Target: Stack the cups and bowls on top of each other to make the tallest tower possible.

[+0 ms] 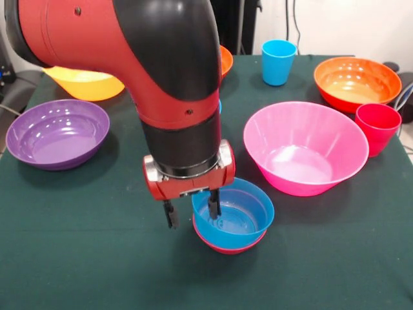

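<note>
1. The red and black arm [174, 84] comes down over the middle of the green-covered desk [77, 258], and its gripper [191, 212] hangs at the left rim of the tower.
2. The fingers [170, 214] are parted: one dark finger stands outside the blue bowl's left rim, the other reaches down inside it, so the rim lies between them. They do not press on the rim.
3. The tower [232, 226] sits near the front of the desk, right of centre. It shows a blue bowl [242, 216] nested in a magenta-red bowl [226, 247], of which only the lower edge peeks out.
4. The pink bowl [304, 147] stands upright just behind and to the right of the tower, apart from it.
5. The red cup [377, 128] stands upright just beside the pink bowl's right rim.
6. An orange-red bowl [357, 82] lies behind the red cup, at the far right.
7. The light blue cup [278, 62] stands upright at the far edge, left of that bowl.
8. The purple bowl [58, 133] rests at the left side, well apart from the tower.
9. The yellow bowl [87, 84] lies behind the purple one, partly hidden by the arm.
10. A second orange-red bowl [226, 59] shows only a sliver past the arm.
</note>
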Available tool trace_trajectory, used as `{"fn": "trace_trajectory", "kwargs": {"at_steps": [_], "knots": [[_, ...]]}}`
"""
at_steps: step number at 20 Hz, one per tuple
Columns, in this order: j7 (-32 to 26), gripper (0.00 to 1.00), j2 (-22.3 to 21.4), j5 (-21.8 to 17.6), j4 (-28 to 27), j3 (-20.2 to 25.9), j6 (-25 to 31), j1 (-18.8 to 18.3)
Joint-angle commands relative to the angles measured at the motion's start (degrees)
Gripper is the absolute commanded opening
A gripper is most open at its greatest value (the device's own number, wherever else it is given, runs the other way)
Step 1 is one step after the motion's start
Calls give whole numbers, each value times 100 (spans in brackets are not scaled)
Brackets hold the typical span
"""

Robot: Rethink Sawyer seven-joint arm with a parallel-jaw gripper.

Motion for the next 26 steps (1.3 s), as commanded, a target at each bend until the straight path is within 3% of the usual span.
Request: {"fn": "trace_trajectory", "kwargs": {"at_steps": [1, 16, 26], "knots": [[-670, 100, 441, -500, -181, 614, -389, -88], [-563, 100, 416, -573, 127, 754, -652, -82], [-544, 100, 292, -624, 142, 710, -517, -69]]}}
